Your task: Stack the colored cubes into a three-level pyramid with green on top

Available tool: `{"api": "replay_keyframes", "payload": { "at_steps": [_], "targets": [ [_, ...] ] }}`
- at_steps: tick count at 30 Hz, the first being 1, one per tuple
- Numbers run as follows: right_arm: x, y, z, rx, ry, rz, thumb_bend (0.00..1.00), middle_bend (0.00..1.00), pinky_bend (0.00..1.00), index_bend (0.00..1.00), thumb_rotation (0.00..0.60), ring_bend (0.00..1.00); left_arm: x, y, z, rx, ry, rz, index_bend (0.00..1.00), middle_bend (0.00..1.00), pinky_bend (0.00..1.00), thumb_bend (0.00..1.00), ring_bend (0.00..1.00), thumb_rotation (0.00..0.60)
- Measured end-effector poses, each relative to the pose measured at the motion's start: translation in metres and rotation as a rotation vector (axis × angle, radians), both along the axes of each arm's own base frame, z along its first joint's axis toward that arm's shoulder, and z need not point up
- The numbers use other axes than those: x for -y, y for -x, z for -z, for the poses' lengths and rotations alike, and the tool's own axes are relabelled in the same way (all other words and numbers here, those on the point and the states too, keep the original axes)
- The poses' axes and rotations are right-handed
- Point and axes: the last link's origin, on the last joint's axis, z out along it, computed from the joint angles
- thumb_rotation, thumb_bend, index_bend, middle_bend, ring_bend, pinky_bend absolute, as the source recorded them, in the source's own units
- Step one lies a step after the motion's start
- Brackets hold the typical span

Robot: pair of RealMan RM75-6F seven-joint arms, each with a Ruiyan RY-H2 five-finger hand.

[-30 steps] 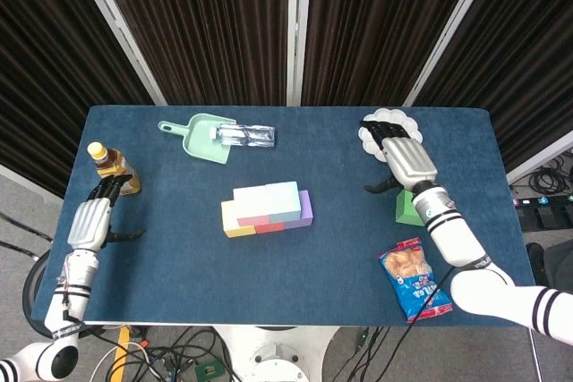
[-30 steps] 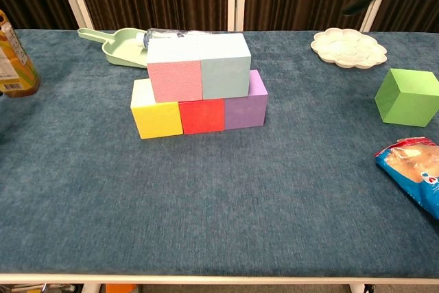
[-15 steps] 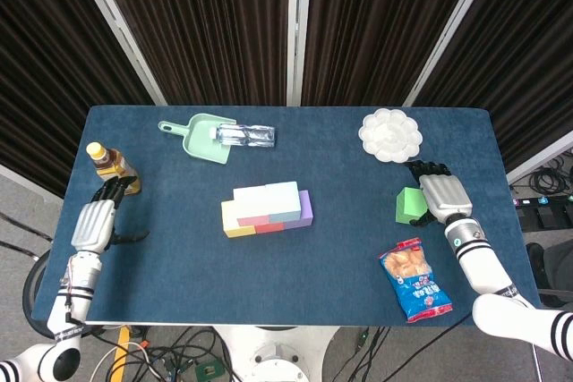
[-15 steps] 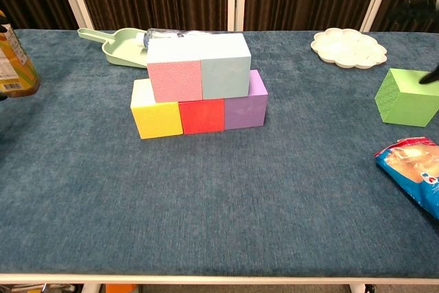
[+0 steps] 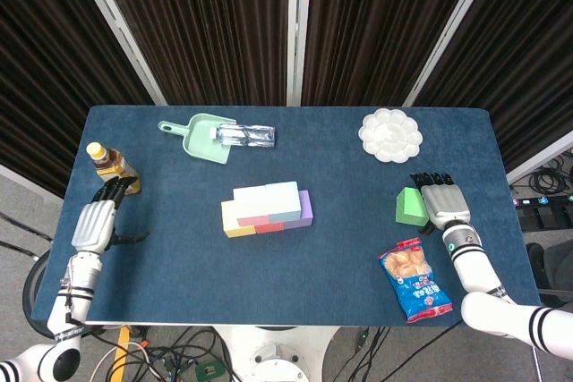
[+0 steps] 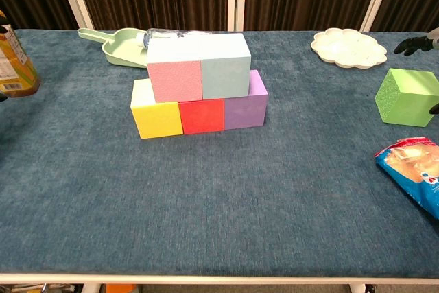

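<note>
While the left hand (image 5: pixel 92 224) is kept open and idle at lower left, the right hand (image 5: pixel 444 202) has been brought down from the plate (image 5: pixel 389 135) beside the green cube (image 5: pixel 410 207) at right, fingers spread, nothing yet grasped, so pickup appears imminent.
</note>
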Motion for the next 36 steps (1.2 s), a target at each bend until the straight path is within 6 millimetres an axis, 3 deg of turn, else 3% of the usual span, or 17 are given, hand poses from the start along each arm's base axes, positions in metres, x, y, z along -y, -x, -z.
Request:
{"api": "replay_keyframes", "payload": {
  "at_steps": [13, 17, 23, 29, 36],
  "targets": [
    [0.005, 0.004, 0.013, 0.034, 0.037, -0.031, 0.12, 0.34, 0.0, 0.0, 0.6, 0.0, 0.002, -0.002, 0.002, -0.011, 0.017, 0.005, 0.11, 0.1, 0.14, 0.04, 0.03, 0.6],
    [0.005, 0.003, 0.011, 0.042, 0.063, -0.05, 0.17, 0.41, 0.0, 0.0, 0.6, 0.0, 0.003, -0.002, 0.002, -0.01, 0.016, 0.005, 0.11, 0.1, 0.14, 0.04, 0.03, 0.6],
    [0.002, -0.004, -0.002, 0.058, 0.092, -0.078, 0.2, 0.44, 0.0, 0.0, 0.6, 0.02, 0.007, -0.001, 0.002, -0.004, 0.017, 0.001, 0.11, 0.1, 0.14, 0.04, 0.03, 0.6],
    [0.001, -0.036, -0.023, 0.098, 0.105, -0.137, 0.2, 0.44, 0.0, 0.0, 0.6, 0.02, 0.016, 0.005, -0.001, -0.007, 0.019, -0.01, 0.11, 0.1, 0.14, 0.04, 0.03, 0.6],
    [0.013, -0.116, -0.056, 0.136, 0.092, -0.279, 0.2, 0.44, 0.0, 0.0, 0.6, 0.02, 0.024, 0.008, -0.009, -0.027, 0.018, 0.006, 0.11, 0.1, 0.14, 0.04, 0.03, 0.6]
  ]
}}
